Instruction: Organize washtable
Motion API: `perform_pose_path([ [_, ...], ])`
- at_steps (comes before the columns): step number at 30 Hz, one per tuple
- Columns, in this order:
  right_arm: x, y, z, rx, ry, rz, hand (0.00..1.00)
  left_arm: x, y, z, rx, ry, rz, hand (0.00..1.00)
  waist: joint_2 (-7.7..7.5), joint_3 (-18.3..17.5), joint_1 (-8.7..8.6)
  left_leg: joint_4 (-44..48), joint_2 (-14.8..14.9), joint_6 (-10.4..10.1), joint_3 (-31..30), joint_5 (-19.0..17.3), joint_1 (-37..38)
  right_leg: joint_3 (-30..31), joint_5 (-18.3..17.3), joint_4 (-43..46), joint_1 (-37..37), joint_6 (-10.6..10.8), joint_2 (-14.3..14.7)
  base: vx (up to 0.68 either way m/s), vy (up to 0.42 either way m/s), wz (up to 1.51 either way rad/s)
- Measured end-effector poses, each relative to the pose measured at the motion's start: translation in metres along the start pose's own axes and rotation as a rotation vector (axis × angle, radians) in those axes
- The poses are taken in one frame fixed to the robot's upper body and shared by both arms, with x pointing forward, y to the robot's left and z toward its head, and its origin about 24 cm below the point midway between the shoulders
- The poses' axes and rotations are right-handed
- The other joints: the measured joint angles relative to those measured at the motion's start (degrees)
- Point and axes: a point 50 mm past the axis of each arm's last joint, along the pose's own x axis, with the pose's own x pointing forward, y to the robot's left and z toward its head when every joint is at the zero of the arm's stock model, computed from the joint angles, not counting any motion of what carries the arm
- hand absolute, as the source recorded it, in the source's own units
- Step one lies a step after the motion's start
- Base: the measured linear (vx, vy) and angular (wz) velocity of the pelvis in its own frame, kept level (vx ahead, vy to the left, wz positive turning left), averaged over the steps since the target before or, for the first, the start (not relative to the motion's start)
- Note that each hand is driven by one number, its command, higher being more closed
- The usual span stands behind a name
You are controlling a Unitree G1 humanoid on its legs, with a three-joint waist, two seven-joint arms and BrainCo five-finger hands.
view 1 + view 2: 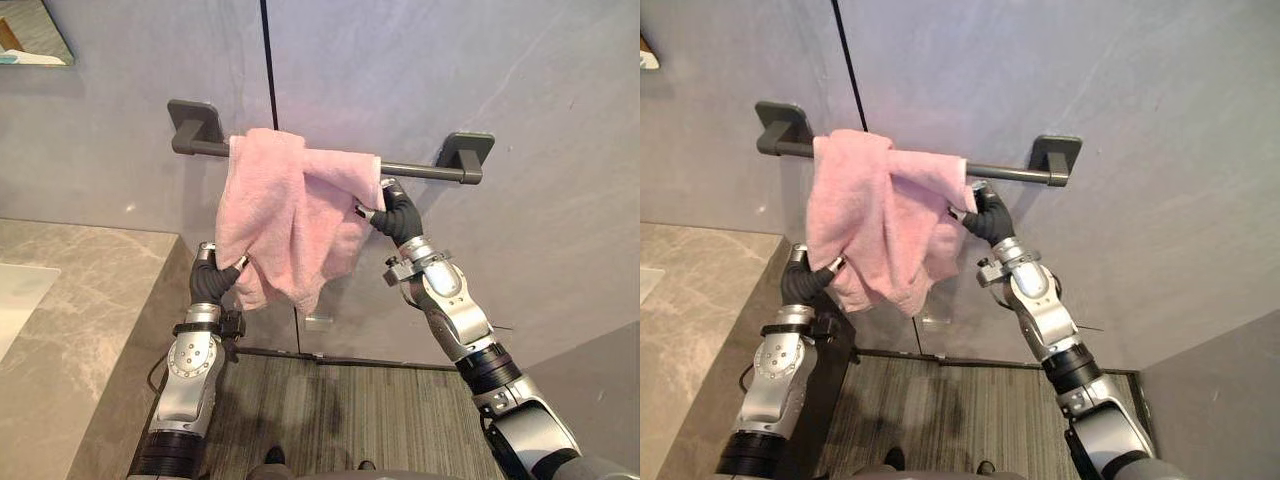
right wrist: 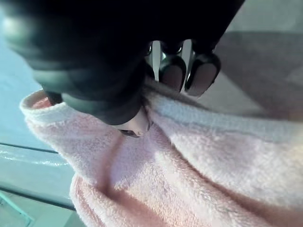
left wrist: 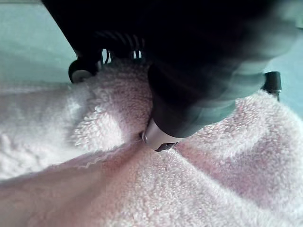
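The left hand pinches the lower left edge of the pink towel between thumb and curled fingers, the right hand its upper right corner just under the dark towel bar, over whose left half it hangs bunched, right of the marble worktop.

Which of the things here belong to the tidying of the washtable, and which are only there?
In the job: pink towel, draped over the towel bar; left hand and right hand, both gripping the towel.

Only there: marble counter, mirror corner, striped floor.
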Motion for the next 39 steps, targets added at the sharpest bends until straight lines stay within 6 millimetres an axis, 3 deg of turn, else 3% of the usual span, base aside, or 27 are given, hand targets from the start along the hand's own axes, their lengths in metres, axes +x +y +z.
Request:
perform_pose_path([
  [8,-0.018,-0.015,-0.002,0.017,0.006,-0.062,1.00,0.002,-0.006,0.010,-0.031,-0.053,-0.020,1.00,0.84,0.57,-1.16,-0.01,-0.05,0.03,-0.05,-0.06,0.71,-0.04,0.00,-0.28,0.82,0.06,-0.02,-0.01,-0.002,0.00],
  [11,-0.017,-0.013,0.003,0.012,-0.014,-0.040,1.00,0.003,-0.003,0.011,-0.051,-0.064,0.013,1.00,1.72,1.12,-1.31,-0.01,-0.08,0.03,-0.10,-0.06,0.71,-0.03,0.04,-0.28,0.82,0.12,-0.03,-0.03,-0.007,0.00],
  [20,-0.017,-0.012,0.003,0.011,-0.014,-0.014,1.00,0.012,0.003,0.020,-0.088,-0.108,0.042,1.00,1.99,1.29,-1.76,-0.01,-0.29,0.03,-0.39,-0.06,0.59,-0.19,0.00,-0.41,0.84,0.18,-0.23,0.00,0.000,0.00],
  [26,-0.018,-0.012,0.002,0.011,-0.010,-0.013,1.00,0.012,0.005,0.018,-0.103,-0.099,0.048,1.00,2.31,1.49,-2.49,-0.01,-0.32,0.04,-0.78,-0.06,0.59,-0.41,-0.01,-0.34,0.94,0.20,-0.26,0.00,0.000,0.01],
  [39,-0.019,-0.015,-0.002,-0.015,0.019,-0.011,1.00,0.017,0.004,0.001,-0.102,-0.029,0.038,1.00,2.72,1.73,-2.12,0.00,-0.28,0.11,-1.52,-0.10,0.40,-0.75,-0.31,-0.20,0.99,0.48,-0.20,0.00,0.000,0.01],
])
